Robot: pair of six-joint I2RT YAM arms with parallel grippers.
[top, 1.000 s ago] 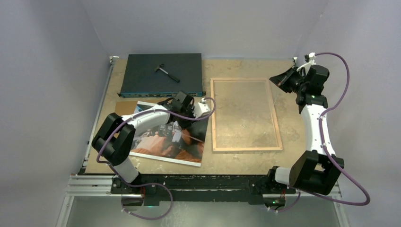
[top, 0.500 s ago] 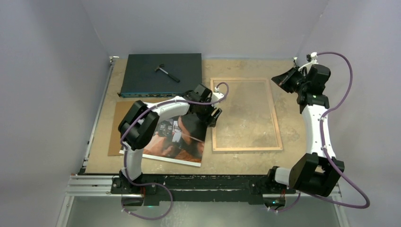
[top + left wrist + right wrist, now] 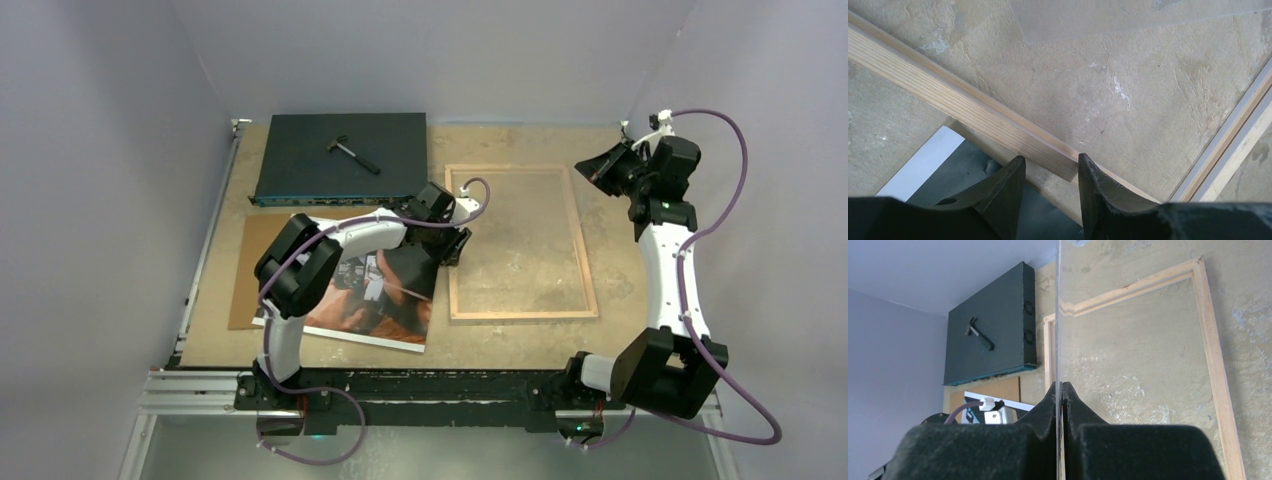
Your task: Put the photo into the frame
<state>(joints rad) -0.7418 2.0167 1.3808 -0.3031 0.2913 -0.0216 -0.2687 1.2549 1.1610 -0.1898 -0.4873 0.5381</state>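
– Since a second ago the left arm has swung off the photo (image 3: 375,305) and across to the frame (image 3: 581,240), hasn't it?
– Yes. The photo lies where it did, face up on the bench (image 3: 500,342), just left of the frame and partly over a brown backing board (image 3: 243,275).
– And the left tool (image 3: 1049,162)?
– Its fingers (image 3: 1008,187) stand apart astride the frame's left rail, by the photo's corner. Whether they pinch the wood cannot be told.
– The right tool (image 3: 1062,388)?
– Raised near the frame's far right corner, as before, pressed together on the edge of a clear sheet (image 3: 1058,315).
– Further out?
– A dark flat box (image 3: 300,165) sits at the back left with a small hammer (image 3: 352,153) on top.
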